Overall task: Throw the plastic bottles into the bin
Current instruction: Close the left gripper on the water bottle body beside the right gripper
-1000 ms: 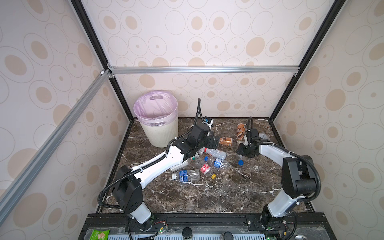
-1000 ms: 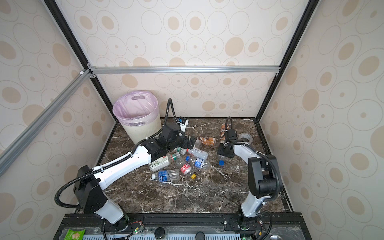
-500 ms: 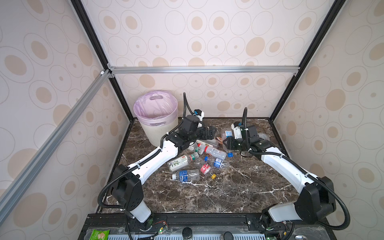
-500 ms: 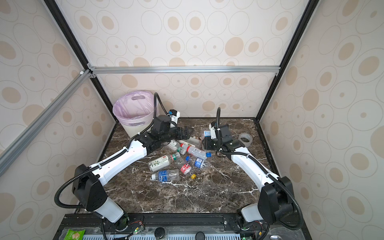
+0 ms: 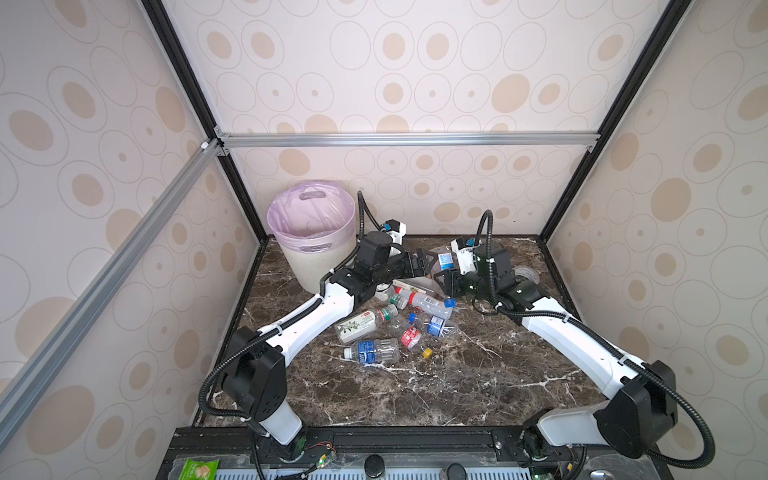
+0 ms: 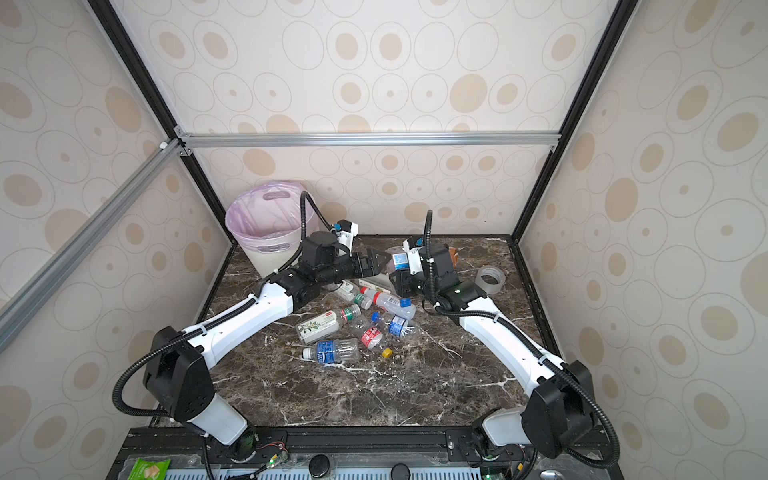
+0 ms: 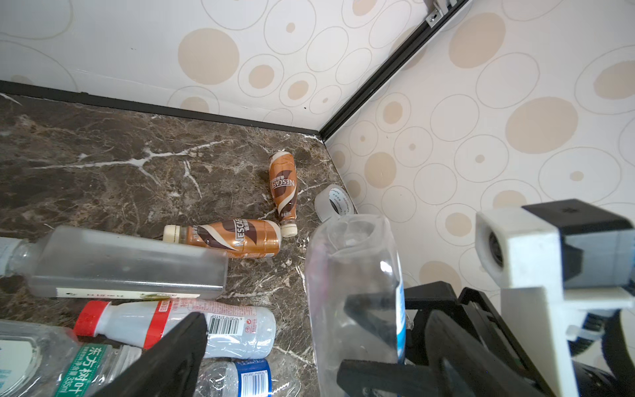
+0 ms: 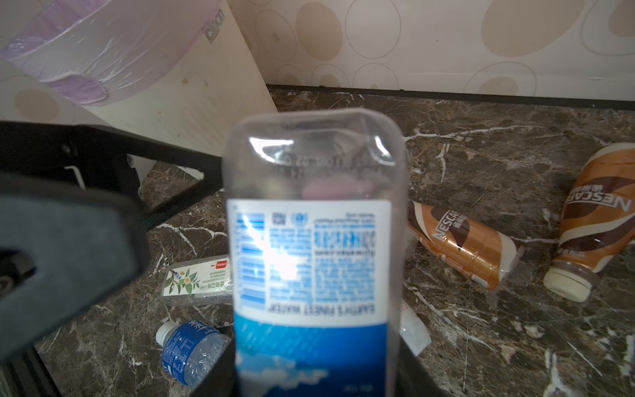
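Note:
My right gripper (image 5: pixel 448 277) (image 8: pixel 316 378) is shut on a clear square plastic bottle (image 5: pixel 445 259) (image 8: pixel 312 247) with a blue and white label, held off the table at the back middle. My left gripper (image 5: pixel 424 263) (image 7: pixel 319 364) is open, and this bottle's (image 7: pixel 350 275) clear end stands between its spread fingers; I cannot tell if they touch it. The bin (image 5: pixel 309 266) (image 6: pixel 266 259), off-white with a pink liner, stands at the back left, just left of the left wrist. Several plastic bottles (image 5: pixel 361 325) (image 6: pixel 332 351) lie in a pile below the grippers.
Two brown bottles (image 7: pixel 237 239) (image 7: pixel 283 185) lie near the back right corner, next to a clear tape roll (image 5: pixel 525 274) (image 7: pixel 335 206). A bottle with a yellow cap (image 5: pixel 427 353) lies in the pile. The enclosure walls stand close behind both grippers.
The right arm has swung left from the back right corner with the bottle in its gripper. The left gripper has risen only slightly.

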Controlling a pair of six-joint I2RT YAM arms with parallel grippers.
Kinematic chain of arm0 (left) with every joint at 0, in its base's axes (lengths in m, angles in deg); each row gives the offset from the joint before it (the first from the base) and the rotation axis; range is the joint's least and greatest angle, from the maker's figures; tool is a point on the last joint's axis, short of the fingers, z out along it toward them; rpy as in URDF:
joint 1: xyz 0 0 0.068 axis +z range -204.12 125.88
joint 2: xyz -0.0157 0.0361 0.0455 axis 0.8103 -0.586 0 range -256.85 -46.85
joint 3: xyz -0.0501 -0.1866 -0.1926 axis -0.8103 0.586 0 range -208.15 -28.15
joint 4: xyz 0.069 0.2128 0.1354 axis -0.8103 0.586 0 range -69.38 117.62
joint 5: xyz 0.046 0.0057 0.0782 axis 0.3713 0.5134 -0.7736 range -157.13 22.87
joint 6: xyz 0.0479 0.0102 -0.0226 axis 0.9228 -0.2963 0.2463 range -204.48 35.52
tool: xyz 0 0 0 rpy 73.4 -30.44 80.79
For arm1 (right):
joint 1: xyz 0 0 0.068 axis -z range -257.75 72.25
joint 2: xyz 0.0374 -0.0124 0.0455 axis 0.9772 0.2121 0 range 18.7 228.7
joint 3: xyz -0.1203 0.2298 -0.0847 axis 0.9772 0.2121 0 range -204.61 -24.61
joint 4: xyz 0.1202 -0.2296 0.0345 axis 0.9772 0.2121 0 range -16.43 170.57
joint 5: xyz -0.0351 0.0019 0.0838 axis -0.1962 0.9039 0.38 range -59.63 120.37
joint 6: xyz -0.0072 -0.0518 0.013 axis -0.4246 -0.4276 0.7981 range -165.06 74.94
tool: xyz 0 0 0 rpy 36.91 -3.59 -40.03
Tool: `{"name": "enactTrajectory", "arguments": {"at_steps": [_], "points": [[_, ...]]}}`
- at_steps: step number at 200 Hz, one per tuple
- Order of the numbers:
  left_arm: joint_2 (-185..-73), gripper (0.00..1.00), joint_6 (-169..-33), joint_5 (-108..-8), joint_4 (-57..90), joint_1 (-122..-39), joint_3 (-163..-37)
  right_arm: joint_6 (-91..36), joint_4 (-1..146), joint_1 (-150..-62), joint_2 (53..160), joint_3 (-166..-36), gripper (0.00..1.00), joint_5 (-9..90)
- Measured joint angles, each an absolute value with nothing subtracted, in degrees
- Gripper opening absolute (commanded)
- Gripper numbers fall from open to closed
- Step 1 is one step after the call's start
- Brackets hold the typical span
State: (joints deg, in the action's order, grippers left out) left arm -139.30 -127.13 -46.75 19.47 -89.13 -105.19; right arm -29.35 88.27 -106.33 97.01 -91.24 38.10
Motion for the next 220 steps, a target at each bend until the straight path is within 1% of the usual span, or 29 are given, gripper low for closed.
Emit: {"name": "enactTrajectory", "arguments": {"at_steps": [29,73,100,119,167,180,205,220], "points": [[-139.3,0.98,-128.75,-45.74,17.35,-89.08,-104.29,-29.4,87.48,-107.6,97.01,-91.24,0.49,37.62],[-139.54,0.91,-131.11,-43.99,13.85,-88.84,-103.26,-29.46,86.67,-108.8,97.01,-91.24,0.49,37.25],[-140.02,0.89,-131.81,-43.31,12.19,-88.82,-103.26,-29.44,85.52,-109.3,97.01,-91.19,0.49,37.2],[-140.72,0.85,-132.12,-42.96,11.67,-88.82,-103.26,-29.48,85.49,-109.54,97.01,-91.19,0.49,37.16],[-141.57,0.71,-132.77,-42.57,10.75,-88.82,-103.17,-29.51,84.69,-110.33,97.01,-90.78,0.49,37.11],[-141.57,0.64,-132.79,-42.46,10.55,-88.82,-103.17,-29.53,84.71,-110.42,97.01,-90.65,0.49,37.16],[-141.59,0.52,-132.99,-41.89,10.03,-88.82,-103.15,-29.53,84.47,-110.55,97.01,-90.39,0.53,37.16],[-141.81,0.5,-133.38,-41.46,9.44,-88.73,-103.04,-29.51,84.38,-110.57,97.01,-90.36,0.53,37.11]]}}
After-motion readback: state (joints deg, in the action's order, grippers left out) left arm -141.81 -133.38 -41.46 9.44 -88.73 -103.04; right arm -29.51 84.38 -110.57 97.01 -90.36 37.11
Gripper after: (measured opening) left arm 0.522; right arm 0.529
